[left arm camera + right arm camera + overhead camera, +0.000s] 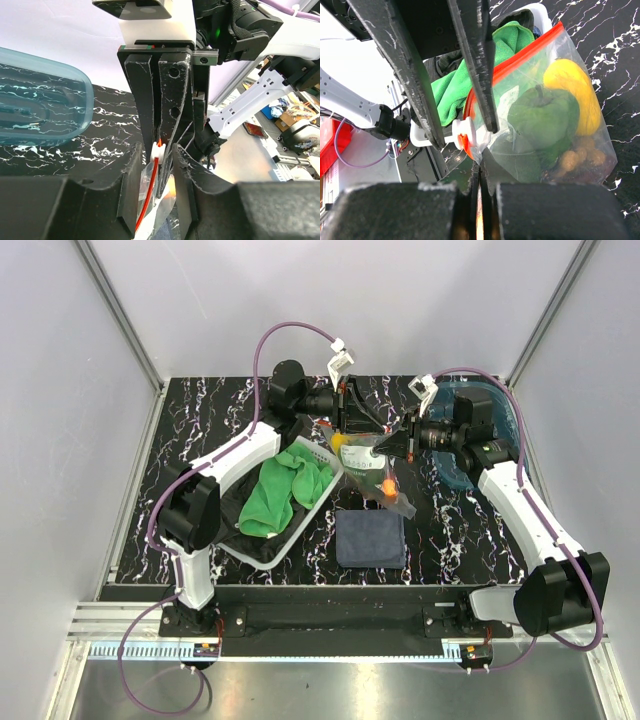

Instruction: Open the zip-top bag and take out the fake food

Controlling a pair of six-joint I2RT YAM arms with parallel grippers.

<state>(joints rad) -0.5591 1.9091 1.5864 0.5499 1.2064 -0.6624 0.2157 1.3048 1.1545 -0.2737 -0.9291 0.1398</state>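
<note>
With right jaws pinched shut on the zip-top bag (506,161) held up over the table (200,440), seat your narrow left jaws, astride its white slider (462,134), grip uncertain, squarely before pulling steadily.

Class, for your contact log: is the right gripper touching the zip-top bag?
Touching. Right wrist view: right gripper pinches an edge of the zip-top bag.

White arms (243,453), black joints (192,512), purple cables (290,328), black left pincer (156,154)
</note>
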